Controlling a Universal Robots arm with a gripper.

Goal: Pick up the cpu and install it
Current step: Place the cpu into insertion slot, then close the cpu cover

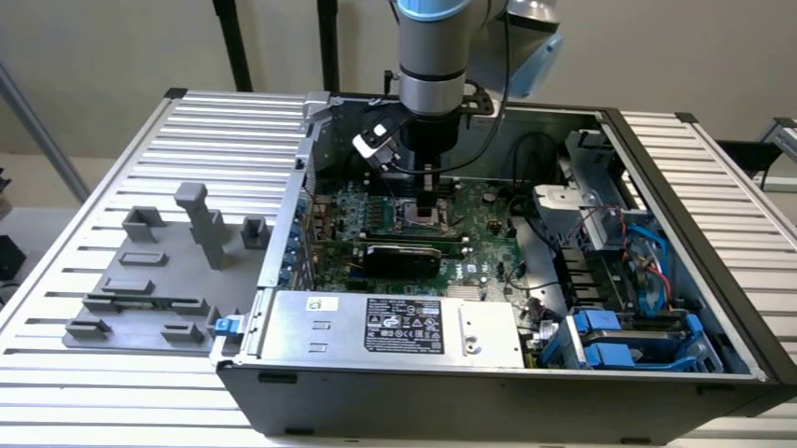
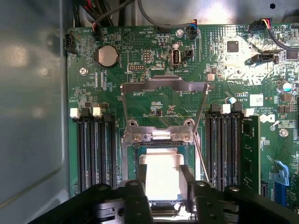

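The small, flat, square cpu (image 2: 161, 182) with its silvery-grey metal top sits at the dark socket frame (image 2: 163, 146) of the green motherboard (image 2: 154, 60), below the raised metal load plate (image 2: 163, 88). I cannot tell whether it is seated or just above. It looks light, stiff and slick-topped, with a delicate underside, so its thin opposite edges are the place to hold it. The two black fingers (image 2: 187, 179) are about half open and closing towards those edges.

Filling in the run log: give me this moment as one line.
phase: install | gripper: closing on cpu | cpu: over socket, seating unclear | socket cover: open
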